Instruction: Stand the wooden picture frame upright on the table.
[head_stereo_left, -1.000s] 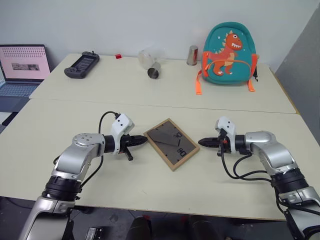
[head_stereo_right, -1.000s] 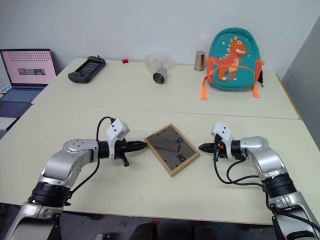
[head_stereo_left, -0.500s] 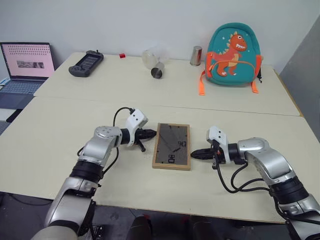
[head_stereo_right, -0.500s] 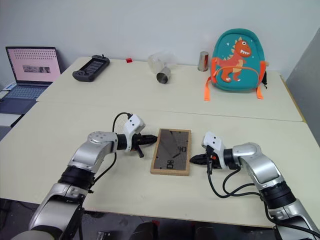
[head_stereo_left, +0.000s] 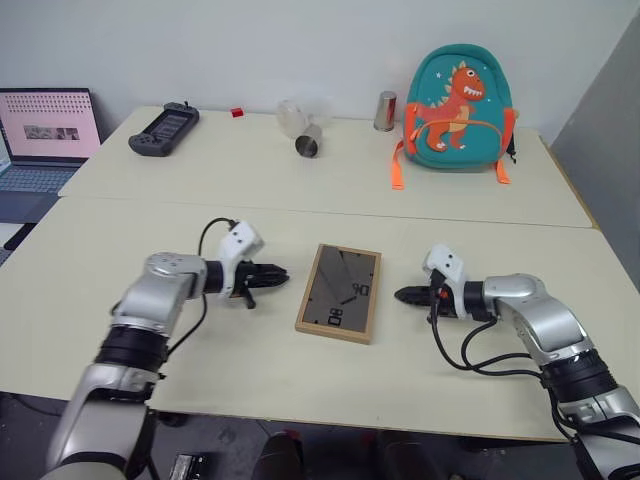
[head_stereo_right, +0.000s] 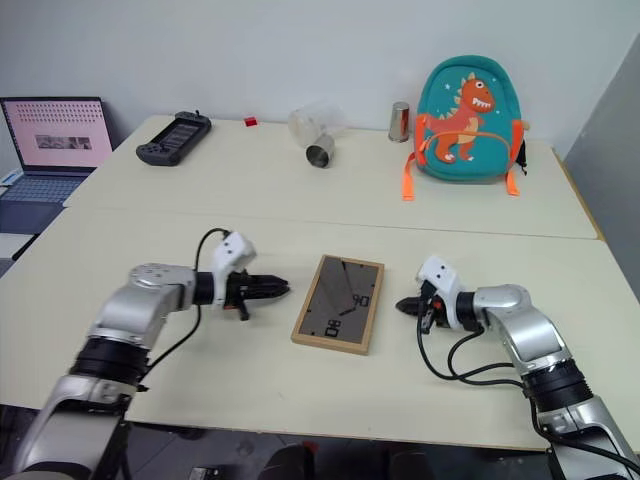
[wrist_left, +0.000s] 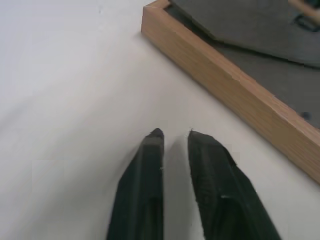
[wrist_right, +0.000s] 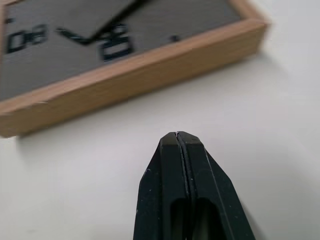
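Pale cream, the worktop (head_stereo_left: 300, 370) runs in two slabs with a seam between them, backed by a plain white wall. On the near slab the wooden picture frame (head_stereo_left: 340, 292) lies flat with its dark back panel up, so the picture side is hidden against the surface. It sits between the two pincers, touched by neither.

Just off the frame's one long side, the left pincer (head_stereo_left: 283, 272) points at it from near the surface, and in the left wrist view its two black fingers (wrist_left: 145, 185) stand slightly apart with a narrow gap, holding nothing. Off the opposite long side, the right pincer (head_stereo_left: 399, 296) points back at the frame with its fingers pressed together, empty; the right wrist view shows black fittings on the back panel.

Well beyond both pincers, on the far slab, stand a teal dinosaur backpack (head_stereo_left: 459, 108), a metal cup (head_stereo_left: 385, 111), a clear jar lying on its side (head_stereo_left: 300, 123), a small red object (head_stereo_left: 237, 112) and a black handheld console (head_stereo_left: 164, 129). A laptop (head_stereo_left: 45, 135) is cut off at the picture's edge.
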